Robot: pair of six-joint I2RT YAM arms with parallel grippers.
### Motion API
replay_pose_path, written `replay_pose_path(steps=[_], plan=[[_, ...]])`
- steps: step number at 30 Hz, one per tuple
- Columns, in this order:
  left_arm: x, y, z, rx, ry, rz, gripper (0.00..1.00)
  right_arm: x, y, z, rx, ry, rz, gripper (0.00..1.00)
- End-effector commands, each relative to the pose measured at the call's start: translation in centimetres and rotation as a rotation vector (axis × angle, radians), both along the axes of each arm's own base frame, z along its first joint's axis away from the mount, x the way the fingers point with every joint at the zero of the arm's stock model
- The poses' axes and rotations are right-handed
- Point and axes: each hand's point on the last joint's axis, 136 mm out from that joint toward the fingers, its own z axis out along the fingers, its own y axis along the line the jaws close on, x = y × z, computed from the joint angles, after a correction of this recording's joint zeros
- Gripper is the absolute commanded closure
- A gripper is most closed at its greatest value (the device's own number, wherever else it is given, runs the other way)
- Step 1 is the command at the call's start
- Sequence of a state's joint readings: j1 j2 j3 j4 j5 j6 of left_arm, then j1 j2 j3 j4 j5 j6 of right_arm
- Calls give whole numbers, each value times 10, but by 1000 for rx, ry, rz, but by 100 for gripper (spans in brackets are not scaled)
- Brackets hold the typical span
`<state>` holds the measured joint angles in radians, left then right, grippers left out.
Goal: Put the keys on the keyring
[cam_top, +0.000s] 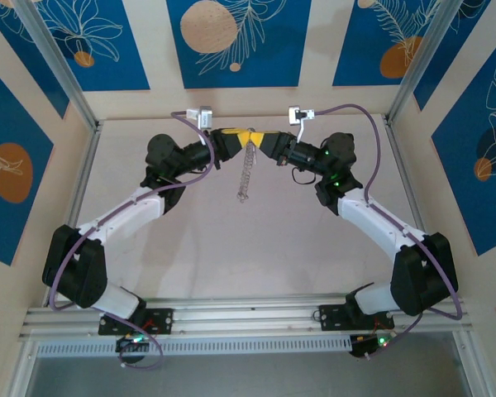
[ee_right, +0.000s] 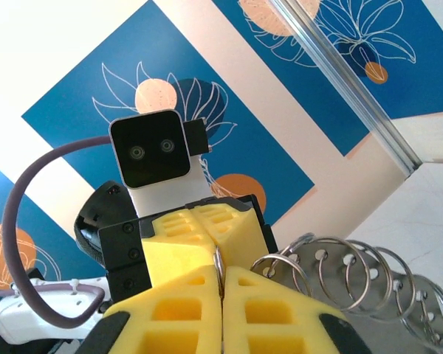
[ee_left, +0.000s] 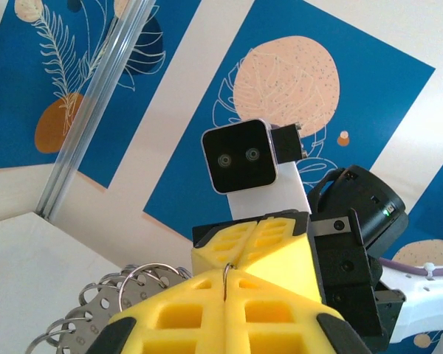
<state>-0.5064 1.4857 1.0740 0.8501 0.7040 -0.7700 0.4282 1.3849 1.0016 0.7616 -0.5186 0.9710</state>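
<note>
The left gripper (ee_left: 227, 286) is closed tight on the thin grey wire of the keyring (ee_left: 107, 306). The right gripper (ee_right: 221, 284) is pinched shut on the same wire, so the yellow fingertips meet nose to nose. From that shared grip the keyring hangs in the air above the bench (cam_top: 231, 248), with its small silver loops (ee_right: 354, 284) in a column straight below. It looks light, stiff, thin and slippery, and apt to swivel. It is best held on bare hoop wire, clear of the loops, flat between the pads.
</note>
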Motion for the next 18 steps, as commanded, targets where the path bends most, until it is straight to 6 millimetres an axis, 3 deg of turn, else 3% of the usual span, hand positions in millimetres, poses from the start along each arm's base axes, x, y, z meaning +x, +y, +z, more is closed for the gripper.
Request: replay_pose_path(steps=[1, 9, 13, 15, 18], plan=[[-10, 0, 26, -59, -85, -7, 100, -4, 6, -8, -7, 10, 18, 100], [-12, -3, 27, -45, -95, -30, 98, -2, 1, -11, -36, 7, 14, 100], [-13, -4, 24, 10, -113, -31, 64, 1, -5, -11, -85, -16, 42, 100], [-12, -4, 22, 46, -122, -34, 54, 1, -8, -10, -114, -32, 68, 100], [-11, -2, 21, 95, -141, -35, 49, 3, -14, -9, -154, -53, 99, 100]])
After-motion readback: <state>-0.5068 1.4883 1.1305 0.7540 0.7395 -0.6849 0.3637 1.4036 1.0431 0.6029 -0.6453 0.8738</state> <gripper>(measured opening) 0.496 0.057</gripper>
